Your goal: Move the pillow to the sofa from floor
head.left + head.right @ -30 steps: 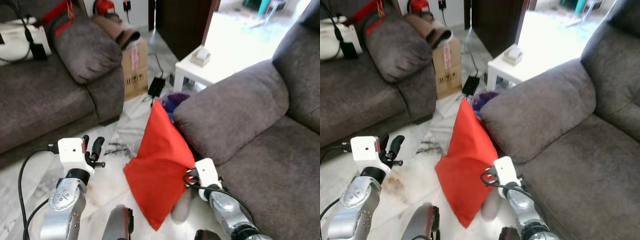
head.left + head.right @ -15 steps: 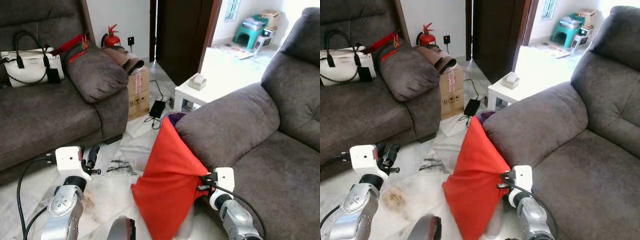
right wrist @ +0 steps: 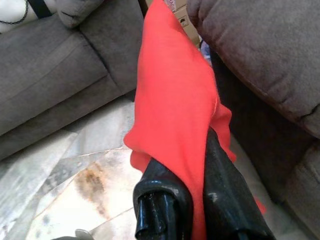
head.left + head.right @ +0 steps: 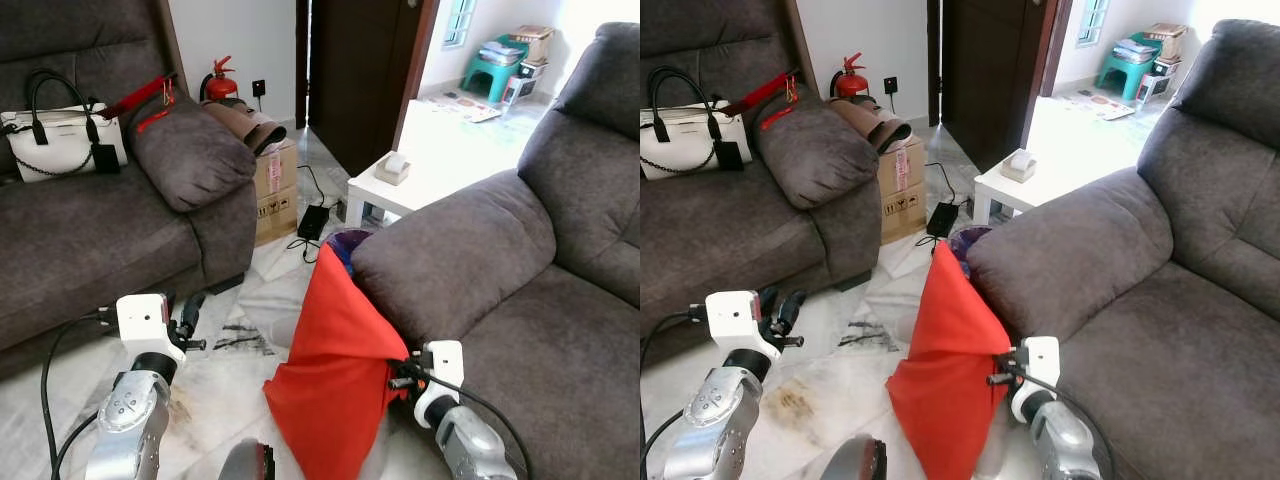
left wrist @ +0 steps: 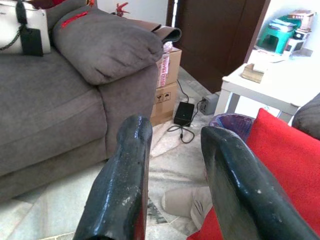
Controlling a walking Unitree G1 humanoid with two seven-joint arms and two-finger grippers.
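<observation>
So the right gripper (image 3: 192, 200) has its fingers pinched on the red pillow (image 4: 335, 370), hanging by the sofa (image 4: 560, 330) arm, not on the seat yet, while the left gripper (image 5: 175, 180) waits with fingers apart.

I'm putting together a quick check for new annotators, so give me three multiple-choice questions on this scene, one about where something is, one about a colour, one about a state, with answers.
1. Where is the handbag?
A. on the left sofa
B. on the white table
C. on the floor

2. What colour is the pillow?
A. grey
B. red
C. blue

3. What is the right gripper doing?
A. hanging open beside the pillow
B. shut on the pillow
C. resting on the right sofa

Answers:
1. A, the white bag sits on the left sofa's seat.
2. B, the cloth is plain red.
3. B, the right wrist view shows red cloth pinched between the black fingers.
</observation>
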